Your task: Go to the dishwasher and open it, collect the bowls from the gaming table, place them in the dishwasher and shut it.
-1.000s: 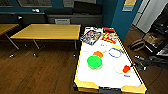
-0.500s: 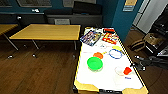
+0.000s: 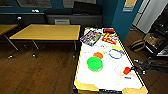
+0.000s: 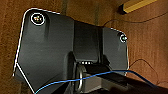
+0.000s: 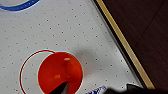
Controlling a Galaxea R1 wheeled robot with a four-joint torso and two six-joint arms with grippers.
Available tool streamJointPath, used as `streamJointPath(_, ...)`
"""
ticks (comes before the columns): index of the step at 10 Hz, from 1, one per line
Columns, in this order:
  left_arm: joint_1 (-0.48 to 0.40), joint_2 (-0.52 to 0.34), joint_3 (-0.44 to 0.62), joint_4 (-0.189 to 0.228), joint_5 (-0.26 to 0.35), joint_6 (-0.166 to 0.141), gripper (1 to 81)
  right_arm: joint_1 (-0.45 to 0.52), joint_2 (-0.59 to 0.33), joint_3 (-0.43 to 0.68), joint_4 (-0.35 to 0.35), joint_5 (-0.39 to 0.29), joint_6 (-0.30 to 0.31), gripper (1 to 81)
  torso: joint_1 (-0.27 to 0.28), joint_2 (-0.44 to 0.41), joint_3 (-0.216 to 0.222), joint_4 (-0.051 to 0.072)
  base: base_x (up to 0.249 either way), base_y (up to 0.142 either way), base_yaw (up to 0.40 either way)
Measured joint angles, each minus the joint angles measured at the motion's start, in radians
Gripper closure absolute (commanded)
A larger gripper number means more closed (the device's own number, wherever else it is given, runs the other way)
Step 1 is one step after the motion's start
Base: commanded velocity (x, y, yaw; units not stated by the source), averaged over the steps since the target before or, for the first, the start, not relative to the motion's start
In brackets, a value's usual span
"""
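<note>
no readable text, labels or signs

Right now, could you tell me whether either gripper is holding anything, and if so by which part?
It cannot be told for certain. The right gripper is at the red bowl by its rim, near the gaming table edge, but a closed grasp isn't visible.

A yellow table (image 3: 47, 32) stands at ten o'clock, a second one (image 3: 5, 27) at nine, both on the dark wood floor (image 3: 37, 72). A blue ring (image 3: 115, 53) lies right of centre; a colourful box (image 3: 90, 37) and red packets (image 3: 110, 38) sit near one o'clock. A bag (image 3: 137, 45) rests at three.
</note>
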Motion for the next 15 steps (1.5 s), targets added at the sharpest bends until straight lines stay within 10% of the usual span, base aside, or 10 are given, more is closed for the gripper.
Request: streamJointPath(15, 0.001, 0.000, 0.000, 0.000, 0.000, 0.000, 1.0, -0.056, 0.031, 0.000, 0.027, 0.034, 0.003, 1.0, 0.000, 0.000, 0.000, 0.000, 0.000, 0.000, 0.000)
